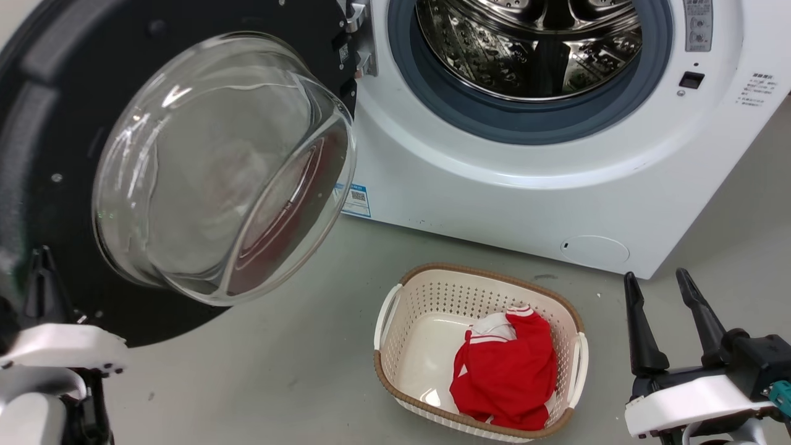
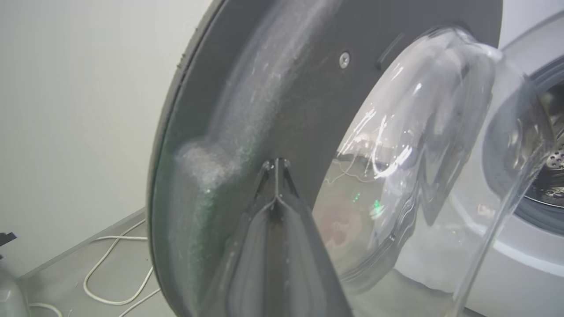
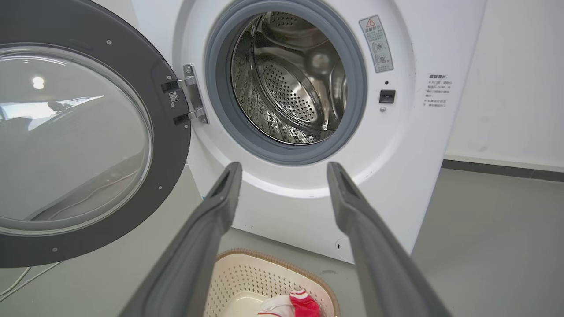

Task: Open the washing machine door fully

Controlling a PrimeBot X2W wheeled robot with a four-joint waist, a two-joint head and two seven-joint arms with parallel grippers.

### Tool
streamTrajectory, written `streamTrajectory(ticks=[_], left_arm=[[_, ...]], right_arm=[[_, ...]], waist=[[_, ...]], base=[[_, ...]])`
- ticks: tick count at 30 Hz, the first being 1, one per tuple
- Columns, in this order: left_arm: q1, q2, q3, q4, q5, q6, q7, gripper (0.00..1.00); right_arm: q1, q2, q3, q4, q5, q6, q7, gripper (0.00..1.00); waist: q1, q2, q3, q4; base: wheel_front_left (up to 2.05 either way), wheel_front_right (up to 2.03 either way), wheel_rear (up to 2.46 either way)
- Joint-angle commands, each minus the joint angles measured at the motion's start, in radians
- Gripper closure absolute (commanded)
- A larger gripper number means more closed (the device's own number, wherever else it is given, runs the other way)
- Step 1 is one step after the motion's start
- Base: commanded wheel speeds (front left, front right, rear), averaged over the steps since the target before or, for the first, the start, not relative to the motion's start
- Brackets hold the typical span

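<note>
Well, the washing machine door (image 1: 62, 123) stands swung wide to the left of the washing machine (image 1: 494, 185), hanging from its metal hinge (image 1: 361, 37), with its inner face and the bulging clear glass bowl turned out into the room. The left gripper (image 1: 38, 256) is low at the door's outer edge, its two dark fingers pressed together with nothing between them. In the left wrist view their joined tips (image 2: 276, 164) point at the dark inner rim of the door (image 2: 286, 88), just left of the glass; whether they touch it I cannot tell. Beyond that hand, on its far left, a white cable (image 2: 101, 264) loops on the floor by the wall. The right gripper (image 1: 655, 274) hangs well apart from the door with its fingers spread and empty, near the machine's lower right corner. Ahead of it is the open mouth of the machine, the grey gasket (image 3: 282, 152) ringing the perforated steel drum (image 3: 291, 79). To that hand's left, on the grey floor in front of the machine, sits a pale basket (image 1: 488, 272) with a brown rim, and a red and white garment (image 1: 507, 371) lies bunched inside it
</note>
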Motion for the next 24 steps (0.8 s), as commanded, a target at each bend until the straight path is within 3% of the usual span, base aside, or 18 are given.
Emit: streamTrajectory(ticks=[1, 13, 24], left_arm=[[-0.019, 0.01, 0.019, 0.021, -0.008, -0.001, -0.003, 1.0], [-0.129, 0.058, 0.148, 0.218, -0.002, -0.072, -0.009, 1.0], [-0.162, 0.026, 0.216, 0.266, 0.077, -0.118, -0.008, 1.0]], right_arm=[[-0.016, 0.001, 0.0, -0.005, -0.006, -0.001, 0.001, 0.0], [-0.035, 0.001, 0.011, -0.026, -0.019, -0.001, 0.003, 0.0], [-0.038, 0.001, 0.007, -0.02, -0.012, -0.001, -0.001, 0.0]], waist=[[-0.0001, 0.0, 0.01, -0.002], [-0.0001, 0.0, 0.056, -0.029], [-0.0001, 0.0, 0.052, -0.041]], base=[[0.0, 0.0, 0.0], [0.0, 0.0, 0.0], [0.0, 0.0, 0.0]])
